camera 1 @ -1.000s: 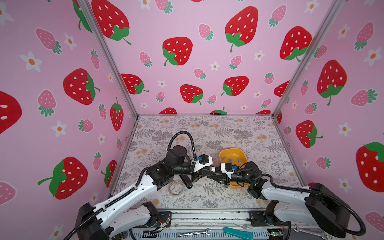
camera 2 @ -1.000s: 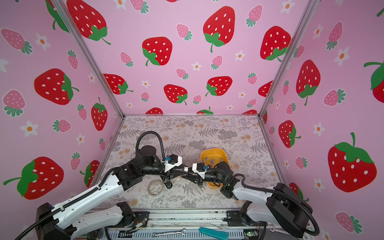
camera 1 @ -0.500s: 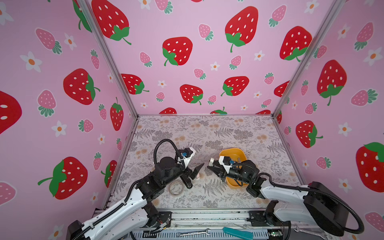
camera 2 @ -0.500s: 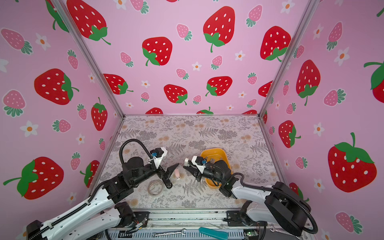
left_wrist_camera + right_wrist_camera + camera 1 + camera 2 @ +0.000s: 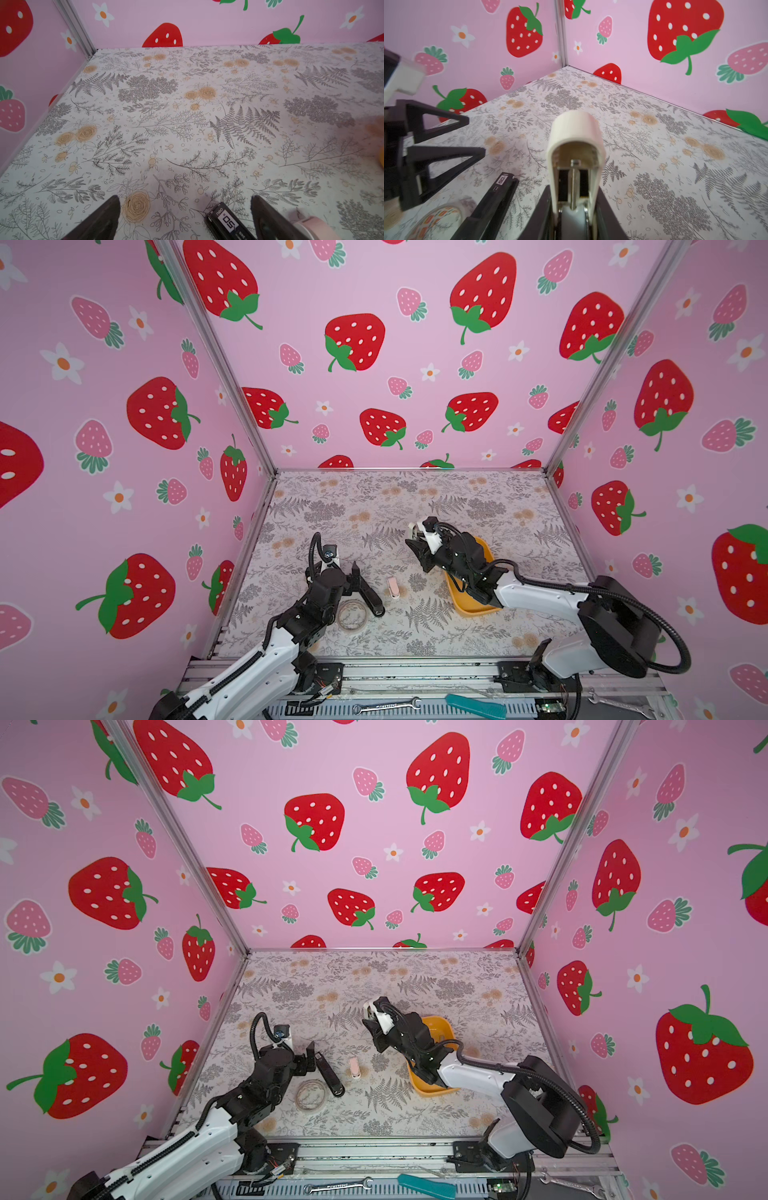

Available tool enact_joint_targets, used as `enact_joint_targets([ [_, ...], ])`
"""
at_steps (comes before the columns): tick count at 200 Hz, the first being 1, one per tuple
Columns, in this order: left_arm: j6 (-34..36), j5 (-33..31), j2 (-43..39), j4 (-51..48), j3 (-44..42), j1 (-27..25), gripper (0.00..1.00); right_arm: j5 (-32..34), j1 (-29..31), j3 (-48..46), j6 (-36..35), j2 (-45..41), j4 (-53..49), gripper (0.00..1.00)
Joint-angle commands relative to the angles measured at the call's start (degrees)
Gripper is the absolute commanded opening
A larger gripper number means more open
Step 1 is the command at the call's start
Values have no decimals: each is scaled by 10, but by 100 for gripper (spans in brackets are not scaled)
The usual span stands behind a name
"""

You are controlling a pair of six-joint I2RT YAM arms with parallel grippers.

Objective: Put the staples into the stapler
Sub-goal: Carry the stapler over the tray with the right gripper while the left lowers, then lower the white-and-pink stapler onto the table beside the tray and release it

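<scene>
- The left hand (image 5: 185,199), a second earlier pinched shut against the right hand at mid-table, had sprung wide open and drawn back to the left of the fern-patterned table (image 5: 374,506). It gripped nothing.
- The labelled end of a long black stapler (image 5: 370,597) lay between its spread fingers, contact impossible to tell. A pale tape roll (image 5: 352,615) lay beside it and a small pink stapler (image 5: 392,588) just to the right.
- The right hand (image 5: 574,199), lifted off the table, stayed clamped on a cream plastic stapler (image 5: 575,128) swung open, its arm crossing a yellow plastic bowl (image 5: 467,605).
- The parting suggested the staples had just been offered to that stapler. No strip could be made out in any view, so loading remained unconfirmed.
</scene>
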Motion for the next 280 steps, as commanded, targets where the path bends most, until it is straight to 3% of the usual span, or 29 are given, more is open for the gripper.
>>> enact_joint_targets([
  [1, -20, 6, 11, 43, -2, 3, 99, 69, 13, 32, 31, 12, -85, 6],
  [54, -15, 52, 42, 50, 6, 2, 99, 113, 58, 51, 66, 11, -167, 6],
  [153, -17, 50, 8, 53, -12, 2, 99, 192, 72, 63, 172, 80, -217, 5],
  [204, -19, 54, 4, 52, -13, 2, 99, 173, 72, 69, 192, 117, -212, 5],
  [280, -18, 59, -22, 54, -25, 2, 99, 212, 72, 88, 198, 181, -207, 10],
])
